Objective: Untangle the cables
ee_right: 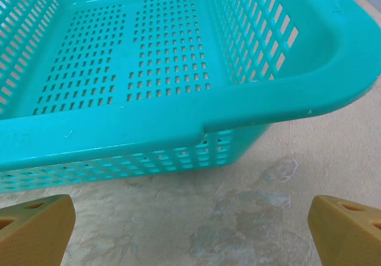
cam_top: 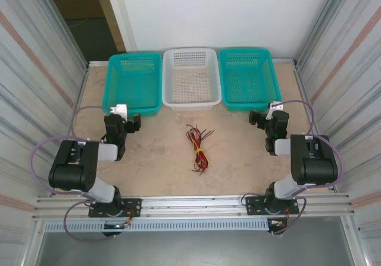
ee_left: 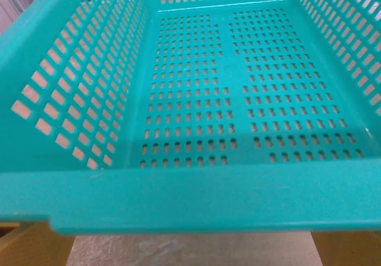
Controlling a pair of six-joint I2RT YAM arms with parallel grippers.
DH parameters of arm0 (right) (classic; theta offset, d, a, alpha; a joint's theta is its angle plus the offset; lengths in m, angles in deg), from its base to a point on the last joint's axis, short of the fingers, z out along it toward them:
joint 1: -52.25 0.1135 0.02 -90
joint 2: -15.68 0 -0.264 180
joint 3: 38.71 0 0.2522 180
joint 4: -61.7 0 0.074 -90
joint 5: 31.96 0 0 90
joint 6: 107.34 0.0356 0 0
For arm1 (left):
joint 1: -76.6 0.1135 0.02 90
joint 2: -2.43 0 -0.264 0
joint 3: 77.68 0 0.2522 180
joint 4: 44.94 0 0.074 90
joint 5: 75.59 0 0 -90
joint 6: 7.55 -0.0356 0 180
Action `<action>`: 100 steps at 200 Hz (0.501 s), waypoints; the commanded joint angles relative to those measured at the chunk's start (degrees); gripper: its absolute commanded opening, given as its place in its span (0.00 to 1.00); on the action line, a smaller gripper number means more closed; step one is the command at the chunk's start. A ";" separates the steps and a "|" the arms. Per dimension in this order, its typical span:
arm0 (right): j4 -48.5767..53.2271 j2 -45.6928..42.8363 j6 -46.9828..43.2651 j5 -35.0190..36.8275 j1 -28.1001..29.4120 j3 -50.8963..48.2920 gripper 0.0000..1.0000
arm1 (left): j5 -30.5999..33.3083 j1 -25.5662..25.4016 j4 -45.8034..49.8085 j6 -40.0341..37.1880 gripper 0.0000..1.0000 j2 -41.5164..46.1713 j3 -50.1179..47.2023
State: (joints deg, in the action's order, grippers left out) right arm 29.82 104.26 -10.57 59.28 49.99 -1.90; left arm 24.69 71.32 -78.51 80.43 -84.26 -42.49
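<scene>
Left fingers [ee_left: 27,245] spread wide, right fingers [ee_right: 36,227] too; you hold nothing. One bundle of cables [cam_top: 199,148] lies mid desk [cam_top: 238,159], well apart from both. Three baskets behind it: left teal basket [cam_top: 136,55], white basket [cam_top: 190,50], right teal basket [cam_top: 245,50].

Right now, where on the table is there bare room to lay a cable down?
Free: the table on either side of the cables, toward the left gripper and the right gripper, and the strip in front. Crowded: the back edge, three baskets side by side.
</scene>
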 commanded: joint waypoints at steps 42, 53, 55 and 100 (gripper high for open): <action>-0.14 -0.29 -1.47 -0.57 -0.23 0.24 0.99 | 1.32 0.40 -1.46 -1.14 0.99 -0.05 0.56; -0.16 -0.27 -1.39 -0.88 -0.37 0.26 0.99 | 1.27 0.44 -1.45 -1.10 0.99 0.01 0.56; -0.15 -0.26 -1.40 -0.88 -0.37 0.25 0.99 | 1.28 0.40 -1.45 -1.07 0.99 0.03 0.57; -0.03 -0.29 -1.45 -0.70 -0.29 0.41 0.99 | 0.79 0.72 -1.18 -0.88 0.99 0.04 0.65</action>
State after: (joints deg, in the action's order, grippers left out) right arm 29.82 104.26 -10.57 59.26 49.97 -1.90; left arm 25.13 71.39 -79.01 80.08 -84.26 -42.49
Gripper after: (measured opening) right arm 0.989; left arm 0.987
